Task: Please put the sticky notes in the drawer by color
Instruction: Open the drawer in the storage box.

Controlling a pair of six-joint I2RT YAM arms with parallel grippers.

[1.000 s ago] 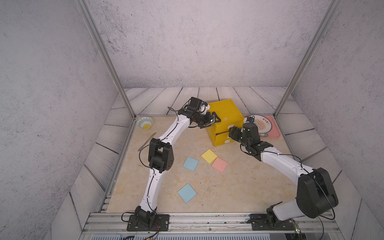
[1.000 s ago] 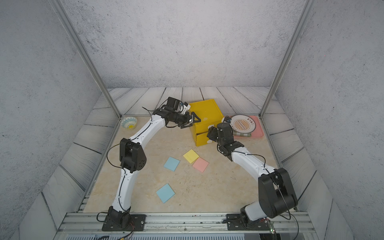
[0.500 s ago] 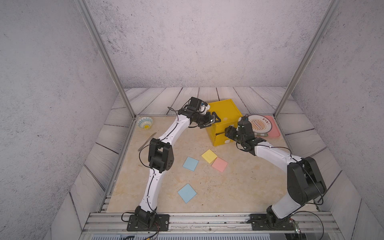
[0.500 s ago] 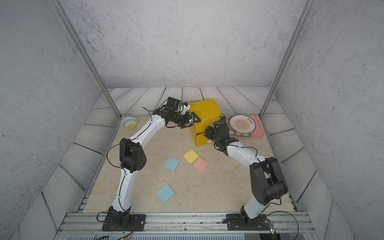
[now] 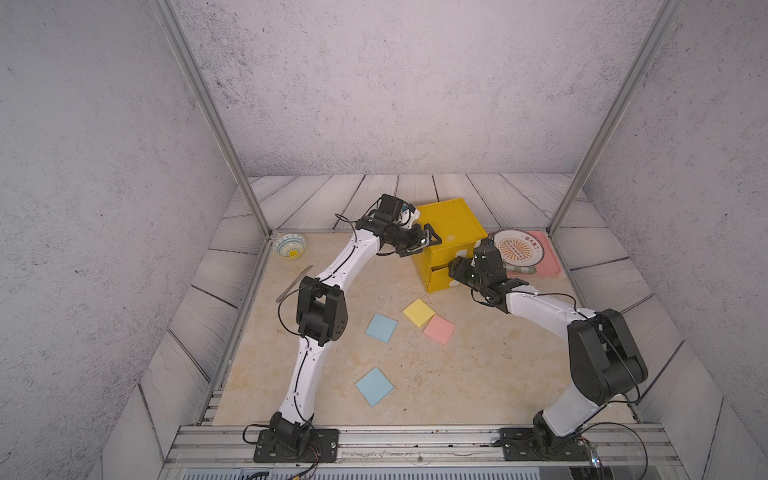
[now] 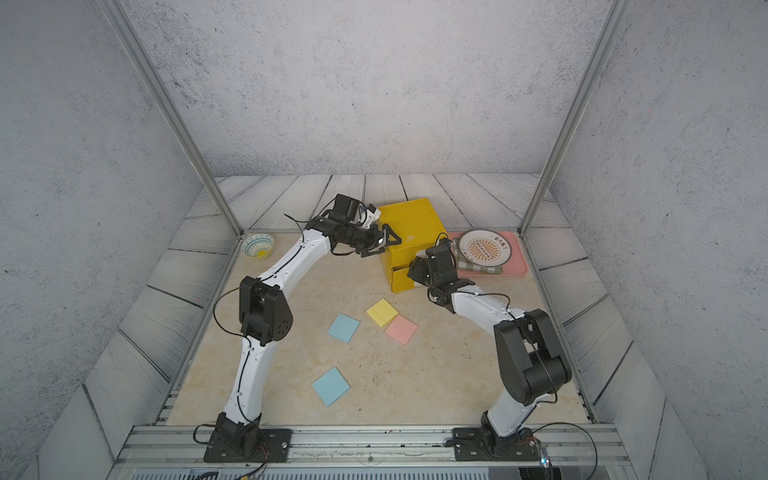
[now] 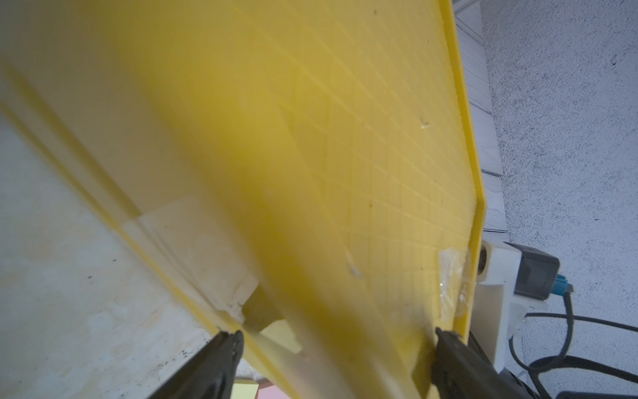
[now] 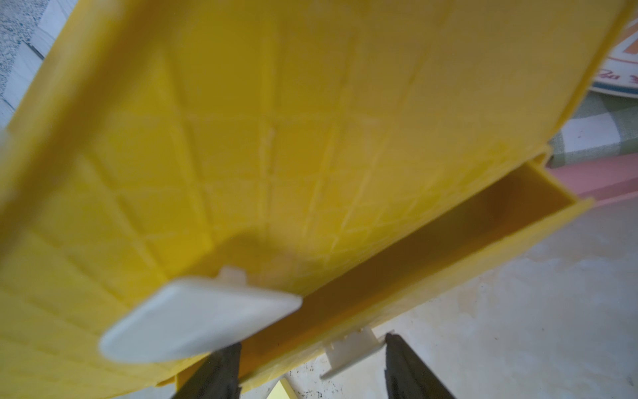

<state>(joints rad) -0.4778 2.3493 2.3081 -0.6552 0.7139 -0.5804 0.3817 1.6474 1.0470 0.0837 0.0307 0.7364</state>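
The right claw (image 8: 312,342) stood about half open at the front of the yellow drawer box (image 5: 451,220). Its fingers were either side of the white tab (image 8: 352,349) of a lower drawer (image 8: 483,248) that was out a crack, and it had hold of nothing I could see. The left claw (image 7: 336,333) was spread wide astride the box's upper left edge, empty too; whether it pressed on the plastic I could not tell. To my eye this was the opening step, one arm to steady the box and the other to draw. The next move would call for the fingers to close on that tab and pull straight toward the near side, gently, since so light a box might slide. Four sticky notes (image 6: 382,312) lay flat on the beige counter (image 5: 478,374), nearer than the box: a yellow note (image 5: 418,312) touching a pink note (image 5: 439,329), a blue note (image 5: 381,328) just left of them, and a second blue note (image 5: 374,386) nearer again. A bowl (image 5: 290,246) sat at the far left, and right of the box a plate (image 5: 515,249) rested on a checked cloth (image 6: 478,268) and pink tray (image 5: 548,266). Grey speckled walls (image 5: 374,83) closed the room in.
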